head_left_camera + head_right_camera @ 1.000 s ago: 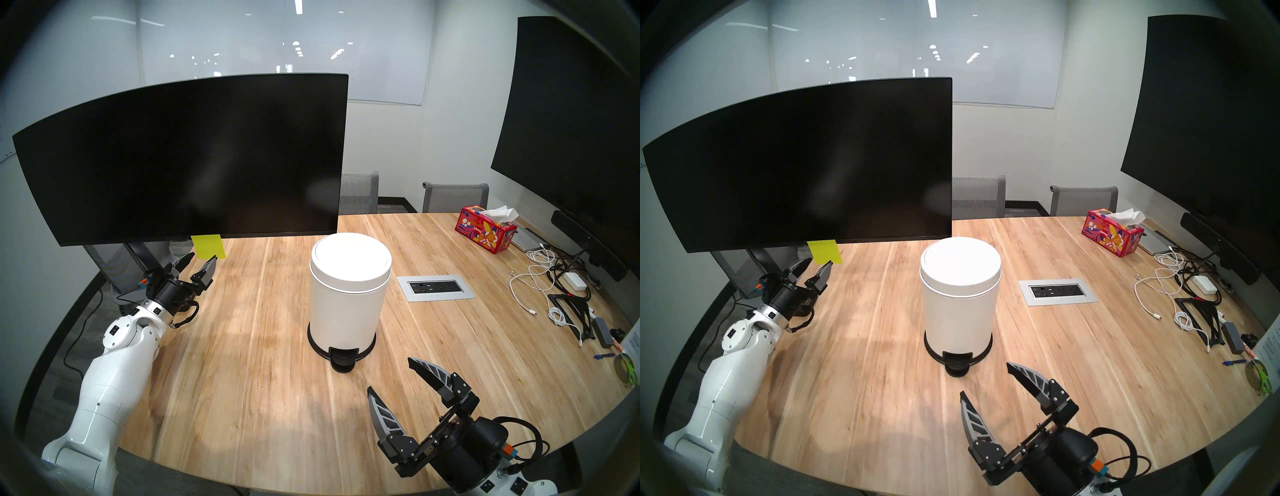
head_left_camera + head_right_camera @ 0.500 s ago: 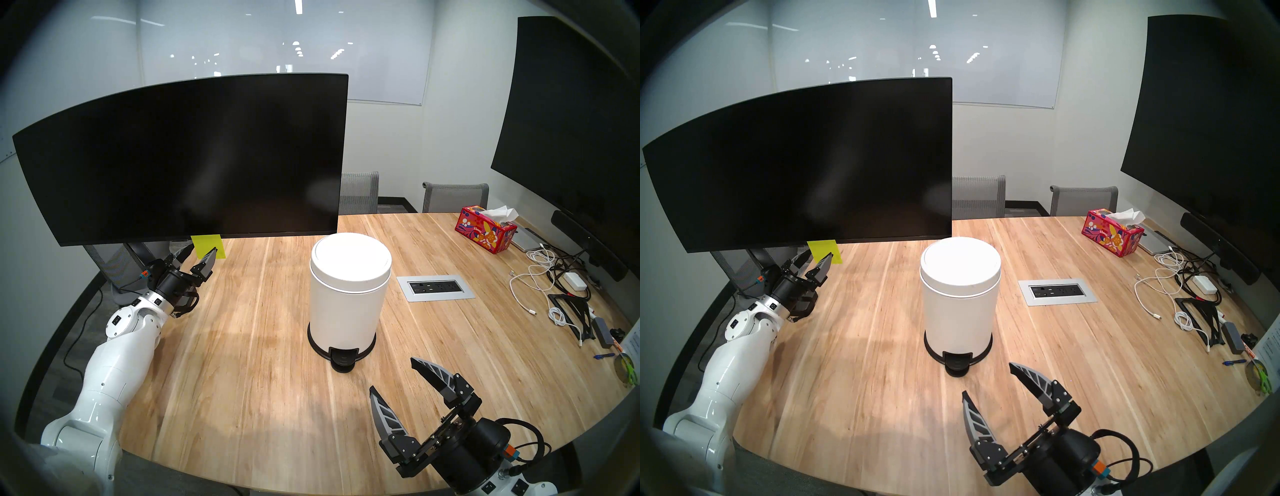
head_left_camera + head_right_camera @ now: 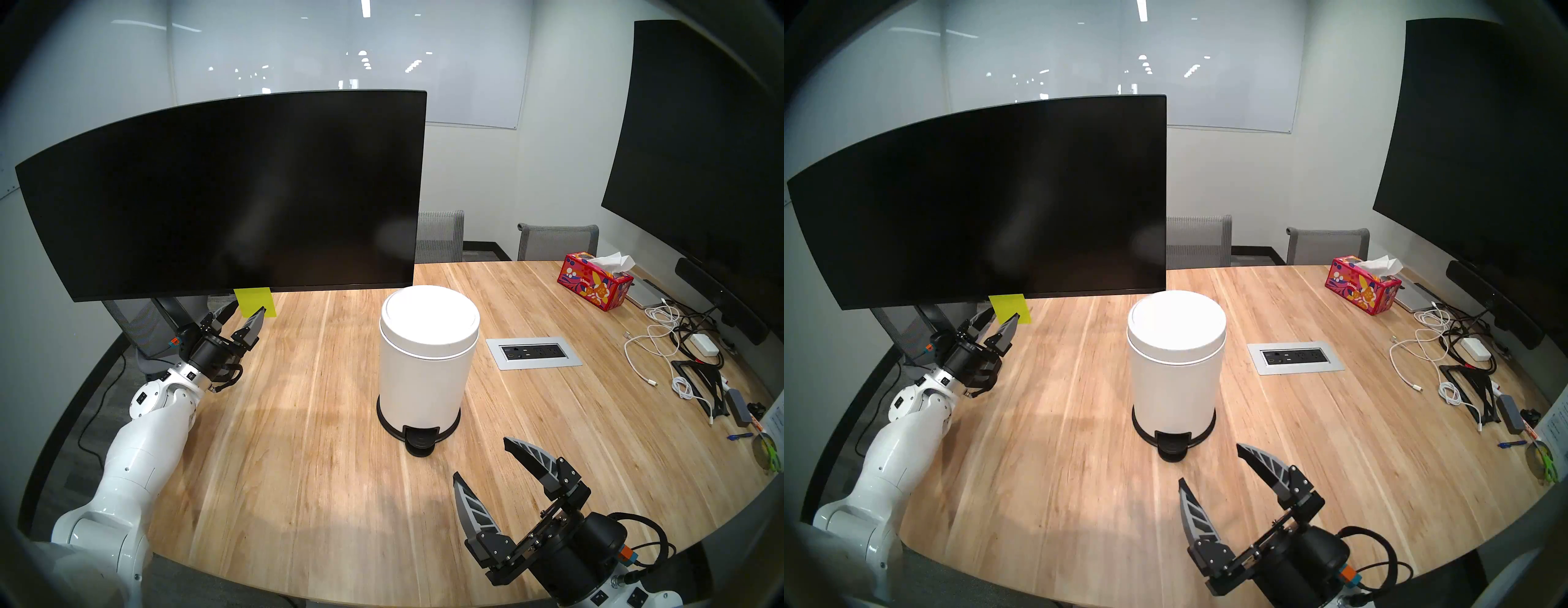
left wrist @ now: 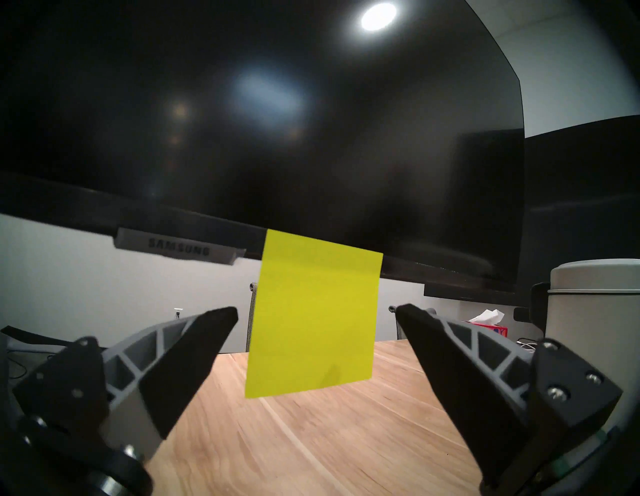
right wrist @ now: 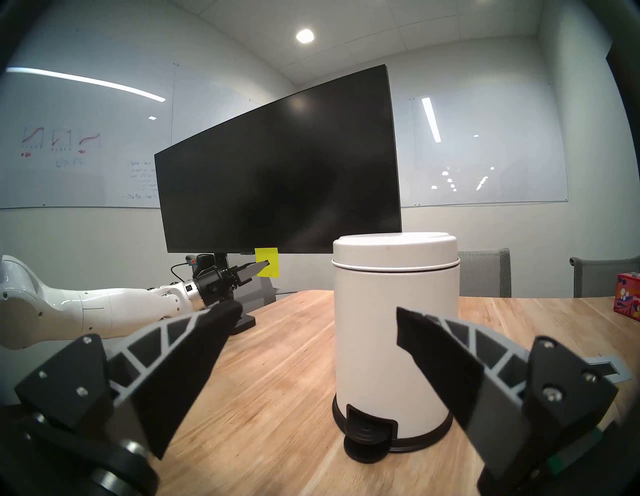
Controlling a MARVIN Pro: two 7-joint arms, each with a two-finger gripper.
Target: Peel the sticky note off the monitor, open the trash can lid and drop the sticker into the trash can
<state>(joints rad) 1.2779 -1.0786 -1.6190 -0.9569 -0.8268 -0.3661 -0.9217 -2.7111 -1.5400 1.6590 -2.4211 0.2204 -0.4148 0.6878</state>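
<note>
The left gripper (image 4: 317, 315) has its black, grey-ribbed jaws spread wide, gripping nothing; the right gripper (image 5: 318, 315) is likewise wide open and empty, well above the pale wooden table (image 3: 305, 424).

The small square sheet of bright yellow-green paper, the sticky note (image 4: 313, 329), hangs by its top edge from the bottom bezel of the wide black monitor (image 3: 229, 195), its lower part free above the table. Seen from the left wrist, the note sits at twelve o'clock between the two fingertips, one tip either side of it (whether either tip touches the paper cannot be told).

In the head view the white cylindrical trash can (image 3: 424, 382) with black base ring and foot pedal stands mid-table, at about four o'clock from the note and well apart from it; its round white trash can lid (image 3: 429, 316) is down. From the right wrist, the can stands right of the gap's middle, partly behind the right finger, near the jaws but not touching.

A red patterned tissue box (image 3: 596, 282) and tangled white cables (image 3: 662, 339) lie far off at the table's right.
</note>
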